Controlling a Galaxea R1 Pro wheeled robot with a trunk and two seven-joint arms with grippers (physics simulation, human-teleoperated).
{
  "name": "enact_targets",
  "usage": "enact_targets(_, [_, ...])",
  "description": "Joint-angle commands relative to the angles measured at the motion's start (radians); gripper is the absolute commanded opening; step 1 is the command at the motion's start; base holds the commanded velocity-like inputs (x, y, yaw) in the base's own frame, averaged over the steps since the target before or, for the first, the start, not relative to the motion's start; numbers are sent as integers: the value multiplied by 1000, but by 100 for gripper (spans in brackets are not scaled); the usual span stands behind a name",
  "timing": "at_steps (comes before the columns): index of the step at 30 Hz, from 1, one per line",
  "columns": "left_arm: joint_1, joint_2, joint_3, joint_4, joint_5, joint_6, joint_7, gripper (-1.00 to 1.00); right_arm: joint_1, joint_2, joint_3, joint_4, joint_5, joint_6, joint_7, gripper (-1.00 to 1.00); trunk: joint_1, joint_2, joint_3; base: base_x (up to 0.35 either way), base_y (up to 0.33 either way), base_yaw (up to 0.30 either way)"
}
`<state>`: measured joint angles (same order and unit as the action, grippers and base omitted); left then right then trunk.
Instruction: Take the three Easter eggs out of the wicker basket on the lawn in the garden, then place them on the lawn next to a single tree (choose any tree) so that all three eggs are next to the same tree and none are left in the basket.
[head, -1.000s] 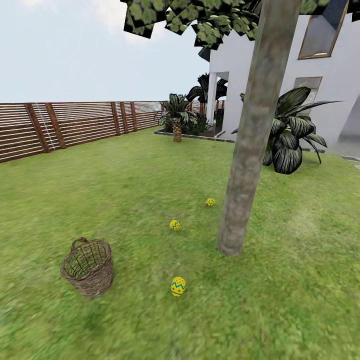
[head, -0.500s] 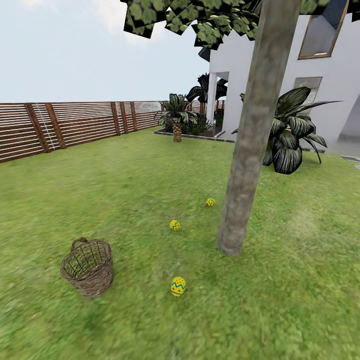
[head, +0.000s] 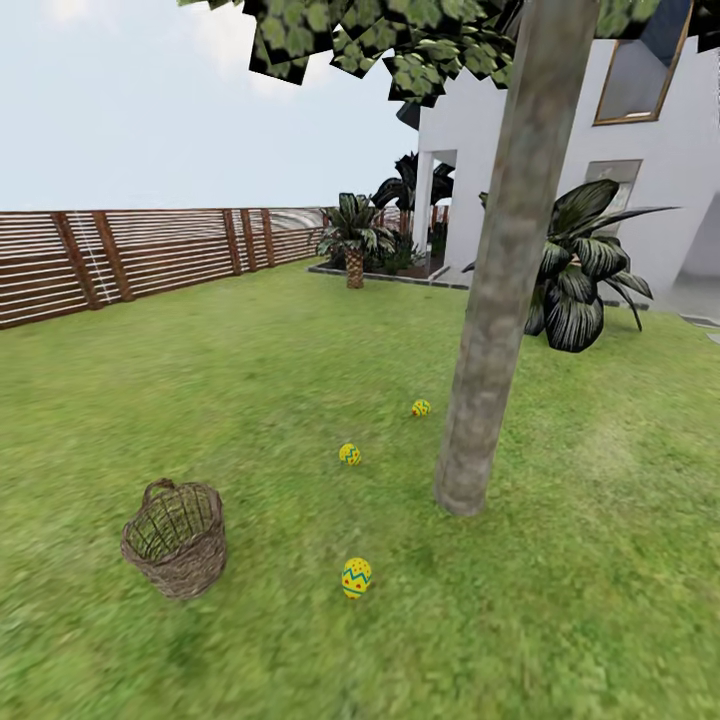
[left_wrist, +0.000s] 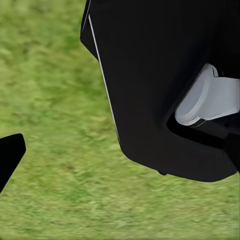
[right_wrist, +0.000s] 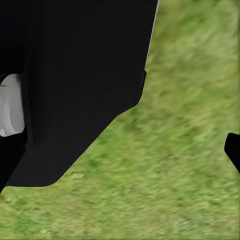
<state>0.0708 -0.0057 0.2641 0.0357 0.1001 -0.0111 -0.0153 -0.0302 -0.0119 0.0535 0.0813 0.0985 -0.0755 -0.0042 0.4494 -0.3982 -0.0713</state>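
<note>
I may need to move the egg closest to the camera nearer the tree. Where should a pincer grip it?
Probably from above, fingers across the middle of the nearest egg. It stands about upright on open lawn, apart from the basket, so either side is free.

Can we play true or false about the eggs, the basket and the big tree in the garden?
1. All three Easter eggs lie on the lawn. True: the nearest egg, the middle egg and the farthest egg are all on the grass.
2. The wicker basket has an egg inside. False: no egg shows through its open weave.
3. The basket lies tipped on its side. False: it stands upright, leaning slightly.
4. The tree has a grey-brown trunk that leans. True.
5. The eggs are on the same side of the trunk as the basket. True.
6. The fence is white. False: it is brown slatted wood.
</note>
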Motion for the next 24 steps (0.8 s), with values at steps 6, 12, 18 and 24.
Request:
enact_targets(6, [0,0,0,-2,10,-1,-2,100,-2,0,5,5,7,-9,-2,100,1,-2,8,0,0,0])
enact_targets(12, [0,0,0,-1,10,-1,-2,100,-2,0,5,5,7,-9,-2,100,1,-2,18,0,0,0])
enact_targets(18, [0,0,-4,0,9,-1,-2,100,-2,0,5,5,6,-9,-2,100,1,-2,28,0,0,0])
enact_targets(24, [0,-4,-6,0,9,-2,-2,100,-2,0,5,5,6,-10,-2,100,1,-2,38,0,0,0])
